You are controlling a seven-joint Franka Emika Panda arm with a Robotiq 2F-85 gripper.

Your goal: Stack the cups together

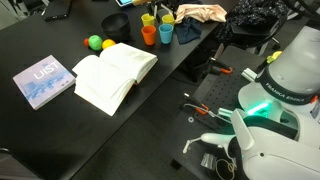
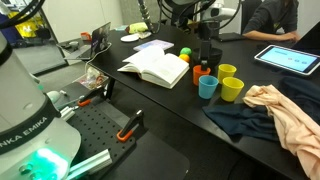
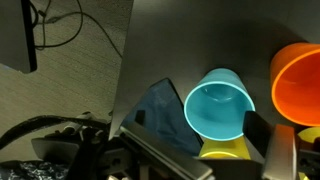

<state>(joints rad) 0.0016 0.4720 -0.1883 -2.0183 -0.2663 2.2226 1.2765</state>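
Fingers (image 3: 278, 158) show only as blurry grey bits low in the wrist view, but they are apart. Just past them stand four round, smooth plastic cups, mouths up: blue cup (image 3: 220, 103), orange cup (image 3: 300, 80), two yellow cups (image 3: 225, 152). They sit close together on the dark flat tabletop (image 3: 170, 40), beside a soft crumpled cloth (image 2: 240, 122).

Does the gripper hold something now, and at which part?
No, it holds nothing: the gripper is near the blue cup and a yellow cup, with no clear grasp visible.

Smooth plastic cups (image 3: 218, 105); paper book (image 1: 115, 72)
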